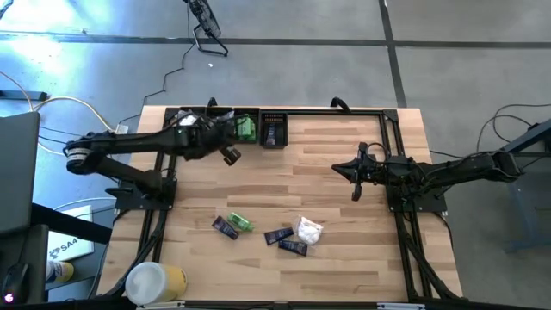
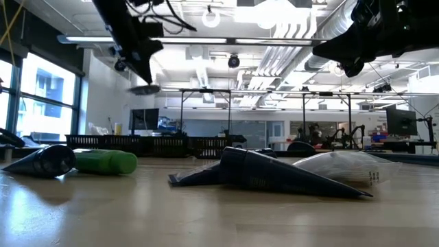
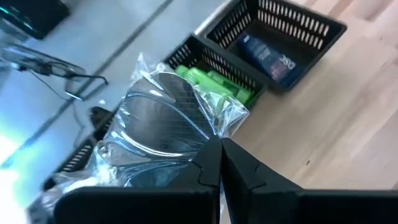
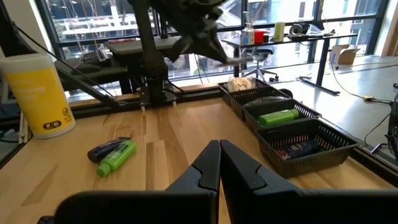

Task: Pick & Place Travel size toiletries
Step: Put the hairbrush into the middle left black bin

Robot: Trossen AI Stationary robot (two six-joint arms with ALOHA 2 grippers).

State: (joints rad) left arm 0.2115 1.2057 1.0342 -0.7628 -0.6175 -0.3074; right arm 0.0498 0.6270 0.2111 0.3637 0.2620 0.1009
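Plastic-wrapped disc packet (image 3: 163, 118): off the surface (image 1: 344, 258), pinched by a corner of its clear wrap between the fingers of the left tool (image 3: 219, 163). Fingers together on the wrap, no gap visible in the left wrist view. Dark round disc readable through the film.

Position: in the high view, left tool (image 1: 229, 156) sits at the far-left part of the surface, just on the near side of the basket row (image 1: 225, 111). Packet raised well clear of the wood in the low view (image 2: 144, 89).

Key relation: basket row runs along the far edge, compartments side by side. Green-bottle compartment (image 3: 217, 84) directly beyond the hanging packet; sachet compartment (image 3: 283, 37) next along, toward the middle of the surface. From the right wrist view, a compartment (image 4: 268, 101) on the other side of the green one, away from the sachets; contents too dim to name, possibly discs. Judged drop target there, so a short carry away from the surface's middle and toward the far edge.

Left on the surface, near the front edge: green bottle (image 1: 242, 223) touching a dark sachet (image 1: 225, 227), two more sachets (image 1: 286, 240), white packet (image 1: 308, 229).

Right tool (image 1: 355, 178): fingers together, empty, hovering right of centre, well apart from the basket row. Left arm clearly the nearer one.
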